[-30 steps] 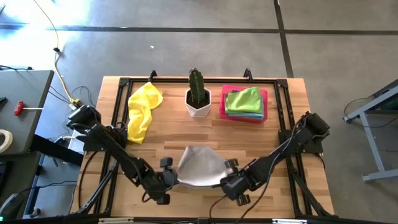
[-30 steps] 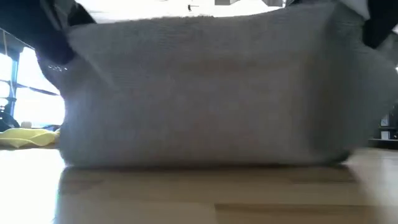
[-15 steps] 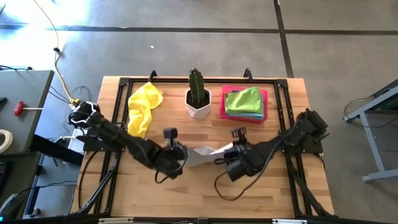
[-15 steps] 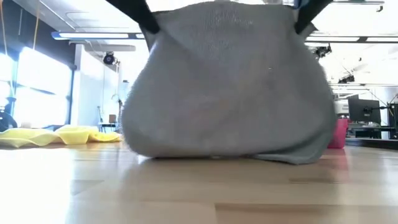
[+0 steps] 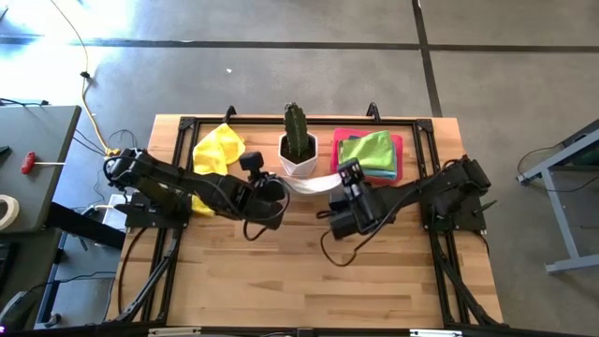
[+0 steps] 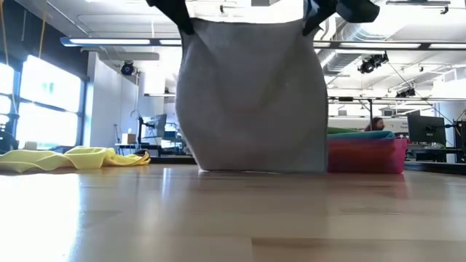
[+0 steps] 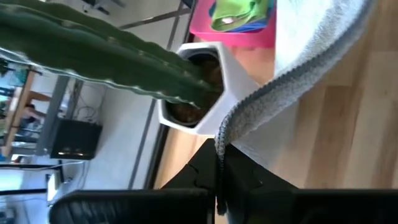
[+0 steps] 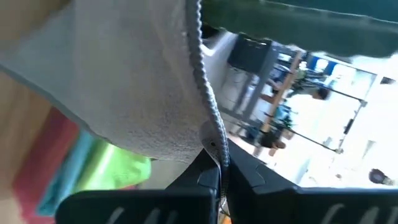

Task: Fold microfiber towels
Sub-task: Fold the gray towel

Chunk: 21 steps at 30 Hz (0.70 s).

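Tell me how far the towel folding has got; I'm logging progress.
Done: folded lime green and light blue microfiber towels sit stacked in the rigid pink tray. In hand: the left gripper and right gripper each pinch a top corner of the grey microfiber towel, hanging to the table. Left: the crumpled yellow microfiber towel.

Bright daylight washes the floor beyond the table's (image 5: pixel 309 281) far-left corner. In the low view, windows (image 6: pixel 44 102) glare white and ceiling strip lights (image 6: pixel 116 42) gleam overhead. Both wrist views are soft (the grey towel (image 8: pixel 124 93) blurs up close).
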### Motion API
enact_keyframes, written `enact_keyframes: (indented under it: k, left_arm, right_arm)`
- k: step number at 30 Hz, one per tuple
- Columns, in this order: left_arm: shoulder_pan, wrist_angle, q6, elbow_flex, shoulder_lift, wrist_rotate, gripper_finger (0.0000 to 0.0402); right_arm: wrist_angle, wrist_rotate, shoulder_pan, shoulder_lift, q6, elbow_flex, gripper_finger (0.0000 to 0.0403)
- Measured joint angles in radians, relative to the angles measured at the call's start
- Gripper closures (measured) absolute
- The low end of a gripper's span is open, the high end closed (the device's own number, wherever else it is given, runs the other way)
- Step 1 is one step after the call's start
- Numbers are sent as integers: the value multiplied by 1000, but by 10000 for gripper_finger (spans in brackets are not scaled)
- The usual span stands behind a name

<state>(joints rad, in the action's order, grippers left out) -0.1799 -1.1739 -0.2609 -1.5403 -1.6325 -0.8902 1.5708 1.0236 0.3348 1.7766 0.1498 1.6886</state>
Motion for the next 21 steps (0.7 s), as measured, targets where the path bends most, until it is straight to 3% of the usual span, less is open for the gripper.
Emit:
enact_keyframes:
  k: [2,4,9,14,21]
  left_arm:
    - [-2,-16,-4,-9,0,-10,401]
    - [-12,-25,-29,-9,0,18,401]
    - [-78,-13,-171,45,1,220,401]
    - [-222,126,-266,182,-35,353,401]
    - [-401,296,-451,246,-163,392,401]
  right_arm:
    - [0,23,-3,-10,-3,0,403]
    - [-13,-38,0,-16,-88,0,403]
    - [-91,-449,36,-11,-397,-49,403]
    - [-366,-724,141,-9,-453,-199,403]
    - [-846,-826,283,-5,-562,-354,403]
